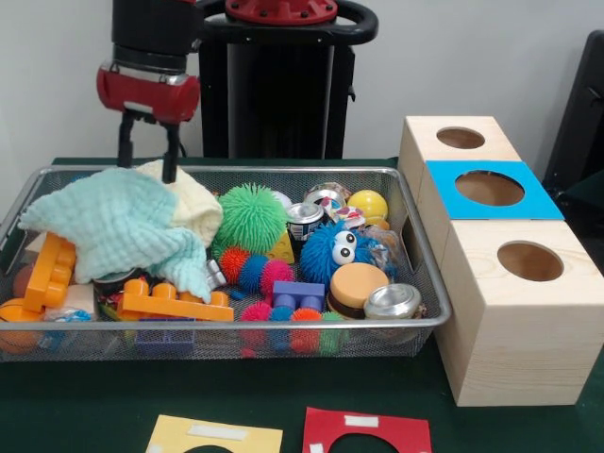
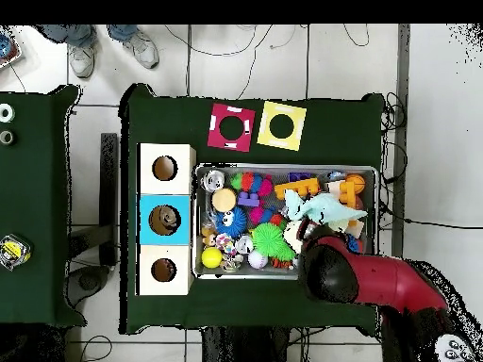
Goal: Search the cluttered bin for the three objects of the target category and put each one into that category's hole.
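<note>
A wire bin [image 1: 415, 326] holds a jumble of toys. My gripper [image 1: 146, 170] hangs over its back left corner, open, with nothing between the fingers. Its tips reach the top of a mint green cloth [image 1: 123, 231] and a pale yellow cloth [image 1: 196, 203] heaped there. Further along lie a green spiky ball [image 1: 251, 217], a blue fuzzy toy with eyes [image 1: 340, 250], a yellow ball [image 1: 368, 203], two small cans [image 1: 304, 219] [image 1: 392, 300], orange blocks [image 1: 175, 304] and a purple block [image 1: 297, 294]. In the overhead view the red arm [image 2: 377, 283] hides the gripper; the mint cloth [image 2: 325, 209] shows beside it.
A wooden box [image 1: 510, 340] with three round holes stands right of the bin; its middle hole carries a blue card [image 1: 489, 189]. Red [image 1: 366, 432] and yellow [image 1: 215, 436] cards lie at the front edge. A person's shoes [image 2: 104, 47] show beyond the table.
</note>
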Controlling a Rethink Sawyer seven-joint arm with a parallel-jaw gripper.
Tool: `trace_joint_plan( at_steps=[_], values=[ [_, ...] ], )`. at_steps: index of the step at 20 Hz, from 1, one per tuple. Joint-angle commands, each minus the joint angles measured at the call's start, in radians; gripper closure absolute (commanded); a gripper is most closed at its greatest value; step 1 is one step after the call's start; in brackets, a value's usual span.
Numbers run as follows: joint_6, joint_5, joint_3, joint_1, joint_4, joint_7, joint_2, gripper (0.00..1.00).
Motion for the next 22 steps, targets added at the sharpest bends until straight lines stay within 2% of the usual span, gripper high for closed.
trace_joint_plan(
  at_steps=[1, 4, 8, 13, 15, 17, 20, 22],
  values=[
    [0.286, 0.139, -0.006, 0.103, -0.048, 0.11, -0.092, 0.0],
    [0.361, 0.181, -0.022, 0.141, -0.089, 0.13, -0.087, 0.0],
    [0.426, 0.219, -0.074, 0.218, -0.131, 0.204, -0.084, 0.0],
    [0.554, 0.241, -0.129, 0.273, -0.201, 0.212, -0.1, 0.0],
    [0.537, 0.251, -0.146, 0.286, -0.207, 0.225, -0.083, 0.0],
    [0.442, 0.269, -0.165, 0.307, -0.183, 0.282, -0.036, 0.0],
    [0.29, 0.317, -0.222, 0.376, -0.161, 0.43, 0.063, 0.0],
    [0.261, 0.357, -0.267, 0.416, -0.165, 0.498, 0.098, 0.0]
  ],
)
